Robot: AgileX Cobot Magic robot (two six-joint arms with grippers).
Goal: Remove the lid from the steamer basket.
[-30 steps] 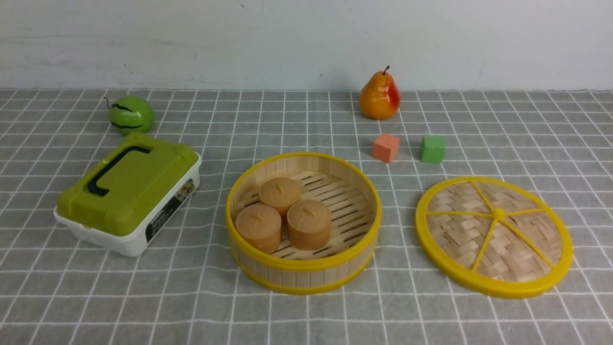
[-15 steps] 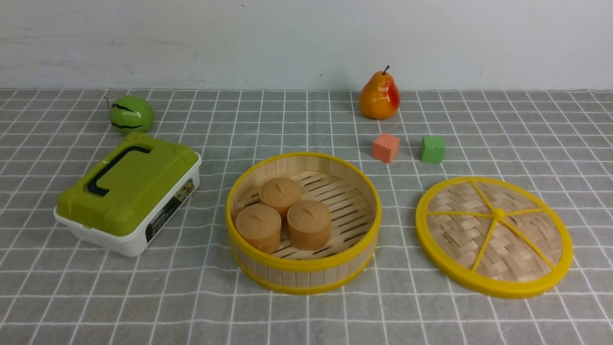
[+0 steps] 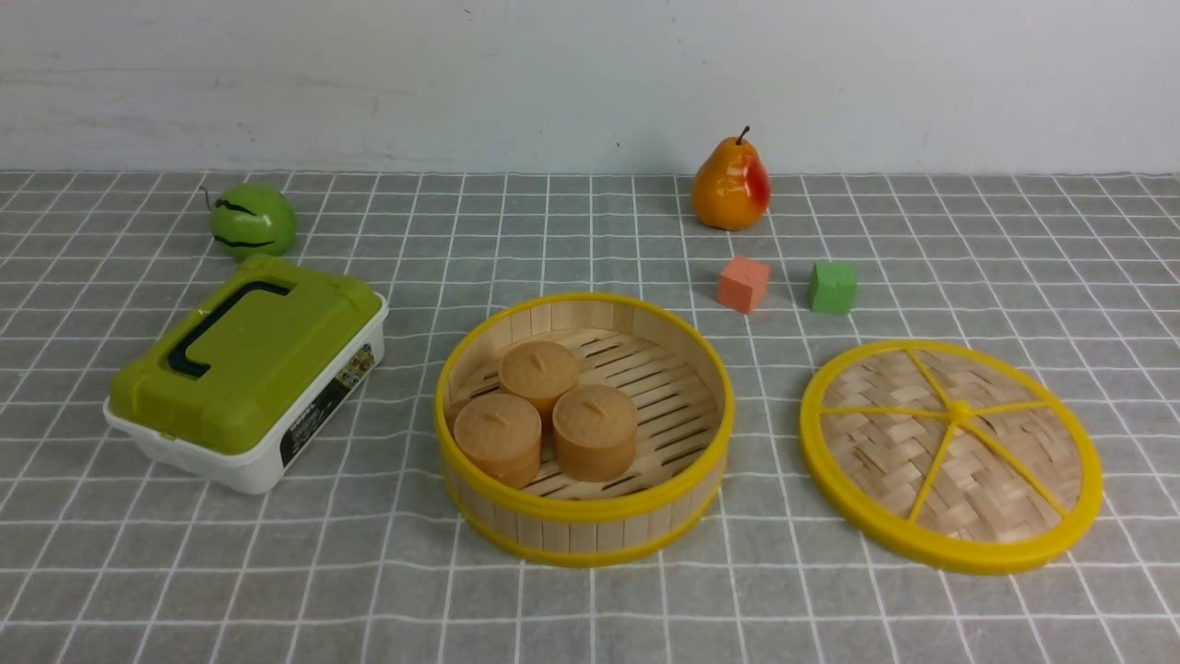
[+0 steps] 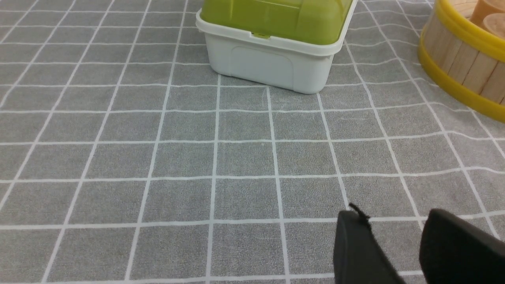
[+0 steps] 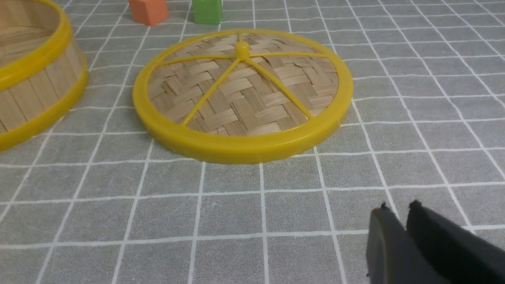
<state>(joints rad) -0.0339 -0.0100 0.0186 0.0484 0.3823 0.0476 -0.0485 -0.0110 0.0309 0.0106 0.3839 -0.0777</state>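
Woven bamboo lid (image 3: 950,456), yellow-rimmed disc

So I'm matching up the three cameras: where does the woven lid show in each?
Front view: the lid lies flat on the cloth, right of the steamer basket.
Left wrist view: not in it.
Right wrist view: lid at upper centre.
Shared landmark: the steamer basket's yellow rim.

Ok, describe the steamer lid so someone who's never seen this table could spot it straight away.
Find the open steamer basket mid-table; the lid lies flat on the cloth to its right, apart from it. It's a woven bamboo disc with a yellow rim, yellow spokes and a centre knob, unlike the green-lidded box.
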